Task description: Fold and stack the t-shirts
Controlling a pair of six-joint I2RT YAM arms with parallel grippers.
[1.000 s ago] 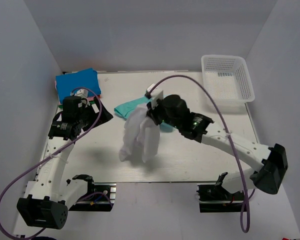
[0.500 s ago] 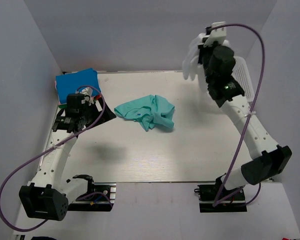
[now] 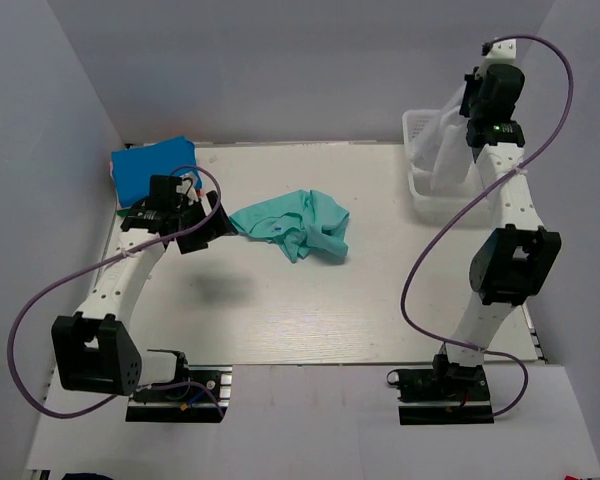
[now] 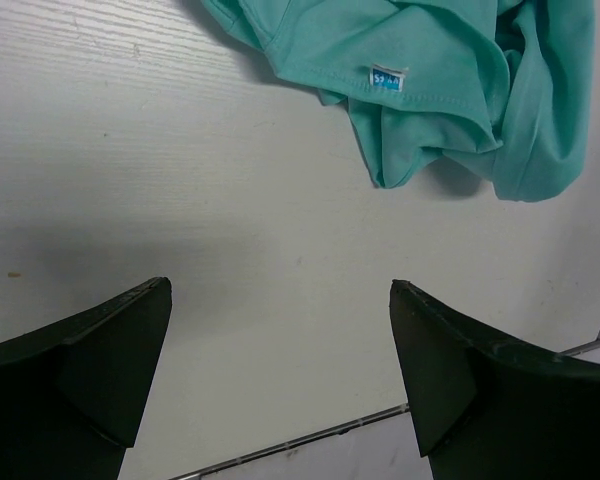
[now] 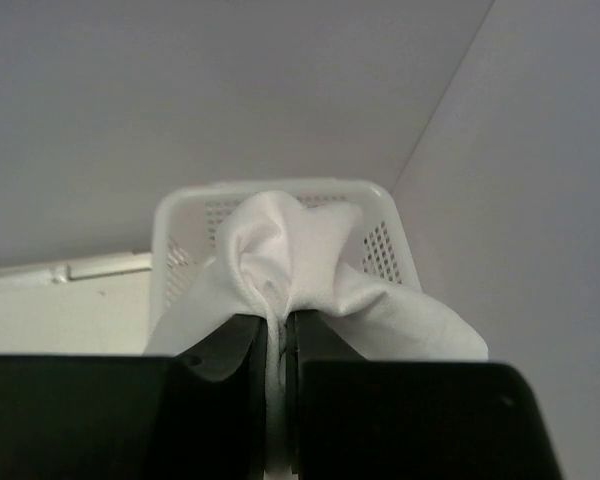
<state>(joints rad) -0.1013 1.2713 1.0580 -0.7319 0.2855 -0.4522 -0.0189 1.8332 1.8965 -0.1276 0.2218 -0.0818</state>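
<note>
Jaws clamped on a bunched white cloth t-shirt (image 5: 290, 250), the right gripper (image 5: 277, 335) holds it high above the white plastic lattice basket (image 5: 380, 245), apparently so the fabric hangs free. The left gripper (image 4: 280, 370), jaws wide and empty, hovers beside the crumpled teal-green t-shirt (image 4: 430, 70) lying mid-table.

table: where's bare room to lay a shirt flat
Bare: the near half of the table, in front of the teal t-shirt, and the strip between it and the basket. Crowded: far-left corner, with blue t-shirt and left hand.

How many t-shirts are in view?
3: a blue t-shirt at back left, a teal t-shirt crumpled in the middle, and a white t-shirt hanging from the right claw over the basket. More may be hidden.
</note>
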